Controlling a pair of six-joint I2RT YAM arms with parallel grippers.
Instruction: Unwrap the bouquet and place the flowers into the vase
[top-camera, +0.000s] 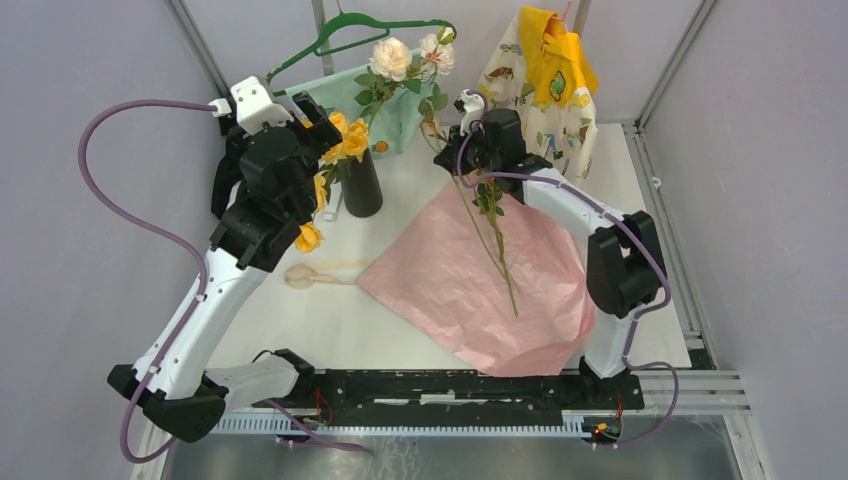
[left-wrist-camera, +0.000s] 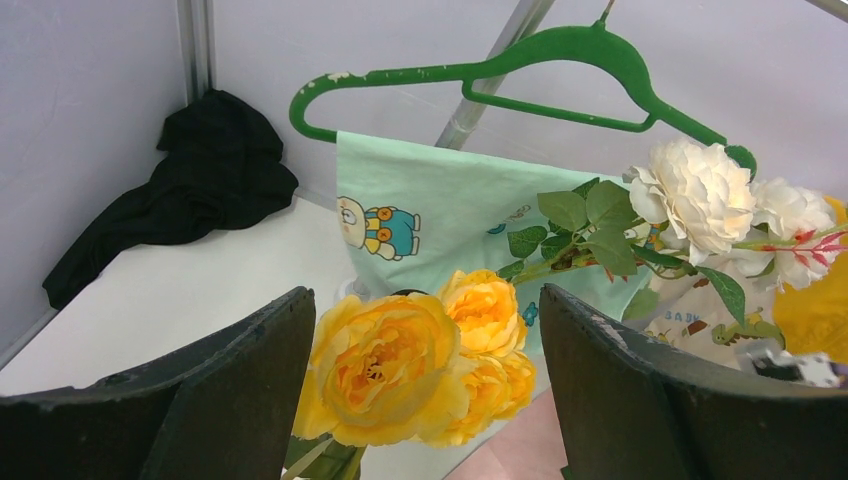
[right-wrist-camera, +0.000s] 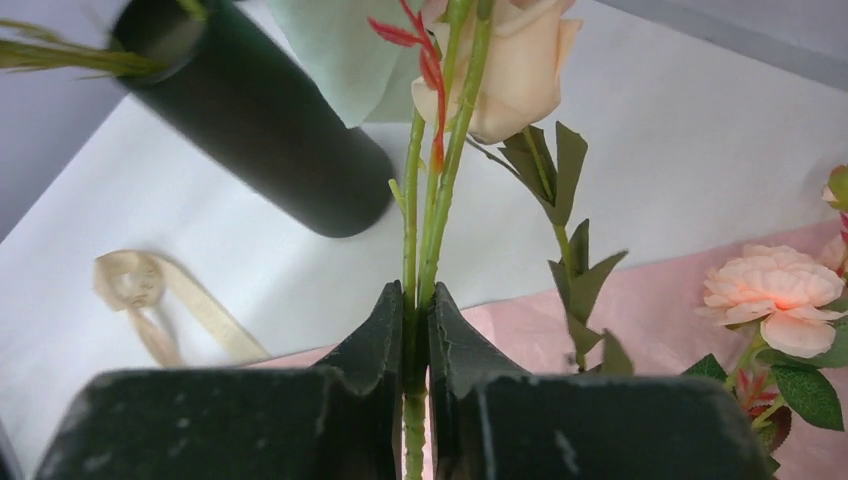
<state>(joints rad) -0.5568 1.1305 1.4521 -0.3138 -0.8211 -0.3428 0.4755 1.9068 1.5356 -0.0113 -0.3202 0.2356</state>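
The black vase (top-camera: 362, 185) stands left of centre with yellow roses (top-camera: 350, 135) in its mouth. Two cream roses (top-camera: 392, 58) lean above it, their stems running down toward the vase. My left gripper (top-camera: 320, 118) hangs open beside the vase top; in its wrist view the yellow roses (left-wrist-camera: 400, 365) sit between the wide fingers (left-wrist-camera: 428, 300), untouched. My right gripper (top-camera: 447, 135) is shut on green flower stems (right-wrist-camera: 425, 230), a peach rose (right-wrist-camera: 515, 75) just past its tips (right-wrist-camera: 415, 290). The long stems (top-camera: 495, 245) trail over the spread pink paper (top-camera: 470, 290).
A beige ribbon (top-camera: 315, 272) lies left of the paper. Another pink rose (right-wrist-camera: 780, 295) rests on the paper. A yellow rose (top-camera: 308, 238) shows under the left arm. Green hanger (top-camera: 350, 35), mint cloth (top-camera: 400, 115), patterned garment (top-camera: 545, 85) and black cloth (left-wrist-camera: 190, 190) line the back.
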